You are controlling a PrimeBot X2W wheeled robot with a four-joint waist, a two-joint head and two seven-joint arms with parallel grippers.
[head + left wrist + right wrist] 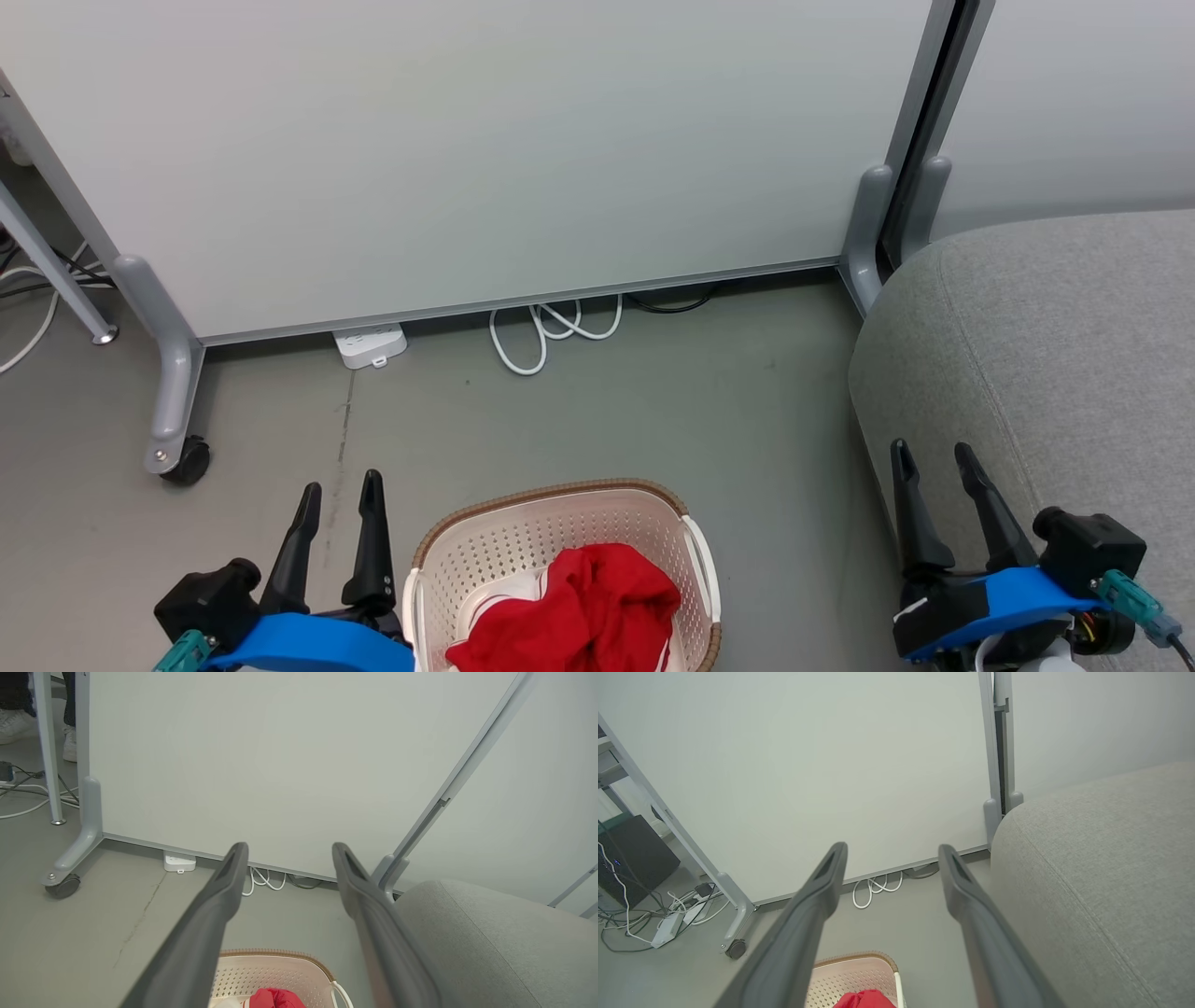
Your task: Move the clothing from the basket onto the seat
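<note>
Red clothing [579, 607] with a bit of white trim lies bunched in the cream perforated basket [523, 537], which stands on the floor at the bottom middle of the head view. The basket [261, 970] and clothing [275, 997] peek in at the bottom of the left wrist view, and the basket [850, 973] and clothing [864, 999] in the right wrist view. The grey seat [1055, 364] fills the right side. My left gripper [341, 483] is open, left of the basket. My right gripper [932, 453] is open over the seat's left edge. No "23" print shows.
A white partition panel [467, 149] on grey wheeled feet [173, 411] stands behind the basket. A white power strip [371, 343] and looped white cable [551, 327] lie at its base. More cables [654, 914] and a dark box [630, 858] sit at the left. A person's shoes [14, 723] show beyond the partition.
</note>
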